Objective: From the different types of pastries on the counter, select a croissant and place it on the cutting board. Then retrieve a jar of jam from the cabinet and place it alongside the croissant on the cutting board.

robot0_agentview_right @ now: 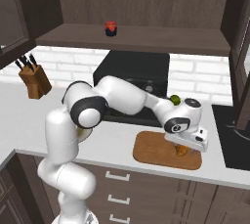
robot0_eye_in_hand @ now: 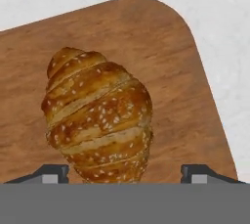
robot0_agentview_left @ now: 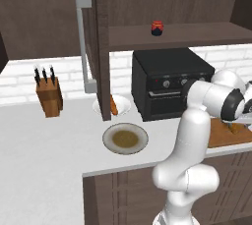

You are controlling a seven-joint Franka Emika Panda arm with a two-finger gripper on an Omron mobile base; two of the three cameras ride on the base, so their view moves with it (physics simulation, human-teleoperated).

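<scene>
End effector (robot0_eye_in_hand: 125, 173) is hanging low over the board (robot0_eye_in_hand: 161, 47), pointing down at it, with its two dark fingertips (robot0_eye_in_hand: 49, 174) standing wide apart on either side of the croissant (robot0_eye_in_hand: 97, 120). Neither tip is touching the pastry in the hand view, so the jaws are open and gripping nothing. The croissant is lying on the board, close to one rounded corner, its ridged, seeded back facing up.

From the right base view, the arm is reaching forward and to the right, and the end effector (robot0_agentview_right: 188, 145) is sitting just above the croissant (robot0_agentview_right: 181, 151), which is showing as a small golden piece under the hand. The board (robot0_agentview_right: 151, 149) is resting on the bench (robot0_agentview_right: 112, 145) in front of the black oven (robot0_agentview_right: 132, 71).

In the left base view, the board (robot0_agentview_left: 221, 138) is partly hidden behind the arm. A round beige plate (robot0_agentview_left: 125, 138) is lying on the bench (robot0_agentview_left: 44, 145) to the left of the oven (robot0_agentview_left: 167, 84), and behind it a long narrow orange item (robot0_agentview_left: 113, 105) is lying on a white dish (robot0_agentview_left: 123, 102). A knife block (robot0_agentview_left: 48, 96) is standing farther left.

The jar (robot0_agentview_left: 157, 28) is sitting upright on the cabinet (robot0_agentview_left: 197, 35) shelf above the oven, well apart from the board.
</scene>
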